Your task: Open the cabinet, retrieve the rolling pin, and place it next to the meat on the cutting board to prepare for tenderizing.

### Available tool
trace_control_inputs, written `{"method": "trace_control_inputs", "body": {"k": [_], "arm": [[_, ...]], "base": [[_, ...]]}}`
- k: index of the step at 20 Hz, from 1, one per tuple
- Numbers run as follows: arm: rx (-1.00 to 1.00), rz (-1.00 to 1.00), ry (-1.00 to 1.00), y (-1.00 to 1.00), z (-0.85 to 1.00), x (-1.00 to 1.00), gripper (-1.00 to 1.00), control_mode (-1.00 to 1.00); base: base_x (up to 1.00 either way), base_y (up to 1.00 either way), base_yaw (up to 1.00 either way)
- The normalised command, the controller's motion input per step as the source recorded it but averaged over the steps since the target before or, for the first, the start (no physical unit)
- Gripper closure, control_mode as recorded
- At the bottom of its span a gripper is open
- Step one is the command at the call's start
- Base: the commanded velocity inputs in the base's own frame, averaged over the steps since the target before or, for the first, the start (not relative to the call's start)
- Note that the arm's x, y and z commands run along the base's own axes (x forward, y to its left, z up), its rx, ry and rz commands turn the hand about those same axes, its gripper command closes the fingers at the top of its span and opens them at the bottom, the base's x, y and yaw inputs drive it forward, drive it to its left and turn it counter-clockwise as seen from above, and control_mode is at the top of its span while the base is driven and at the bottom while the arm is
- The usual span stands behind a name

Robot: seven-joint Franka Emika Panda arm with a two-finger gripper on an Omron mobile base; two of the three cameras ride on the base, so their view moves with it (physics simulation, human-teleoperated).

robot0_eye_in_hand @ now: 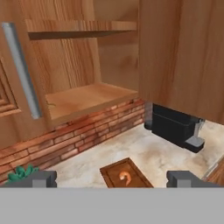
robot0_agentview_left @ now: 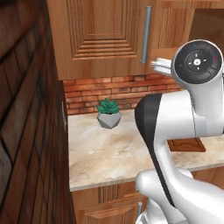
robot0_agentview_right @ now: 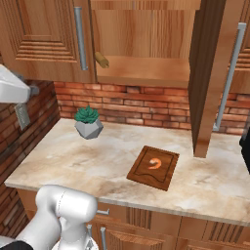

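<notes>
The cabinet (robot0_agentview_right: 141,44) stands open. Its right door (robot0_agentview_right: 210,73) is swung out toward me and its left door (robot0_agentview_left: 100,30) is closed. One end of the rolling pin (robot0_agentview_right: 101,59) pokes out at the left of the lower shelf, behind the closed door's edge. On the counter lies the cutting board (robot0_agentview_right: 166,178) with the meat (robot0_agentview_right: 155,163) on it. In the hand view my gripper (robot0_eye_in_hand: 111,180) is open and empty, raised in front of the cabinet opening (robot0_eye_in_hand: 87,98). The cutting board (robot0_eye_in_hand: 114,171) and meat (robot0_eye_in_hand: 125,177) lie far below between its fingertips (robot0_eye_in_hand: 39,179).
A small potted plant (robot0_agentview_right: 88,122) sits at the back left of the marbled counter (robot0_agentview_right: 73,156). A black coffee machine (robot0_eye_in_hand: 175,127) stands under the open door. A brick wall (robot0_agentview_left: 26,109) closes the left side. Drawer fronts (robot0_agentview_right: 146,229) run below the counter.
</notes>
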Motion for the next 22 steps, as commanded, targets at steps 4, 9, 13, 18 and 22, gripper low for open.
{"method": "trace_control_inputs", "body": {"k": [4, 9, 13, 18, 22], "arm": [[-0.14, 0.09, 0.00, 0.27, 0.00, 0.41, -1.00, -1.00], [-0.15, 0.04, 0.00, 0.02, 0.01, 0.38, -1.00, -1.00], [-0.12, 0.02, 0.01, -0.09, 0.05, 0.34, -1.00, -1.00], [-0.02, 0.04, 0.06, -0.03, 0.00, 0.40, -1.00, -1.00], [0.00, 0.01, 0.13, 0.00, 0.04, 0.41, -1.00, -1.00]], "base": [[0.00, 0.00, 0.00], [0.00, 0.00, 0.00], [0.00, 0.00, 0.00], [0.00, 0.00, 0.00], [0.00, 0.00, 0.00]]}}
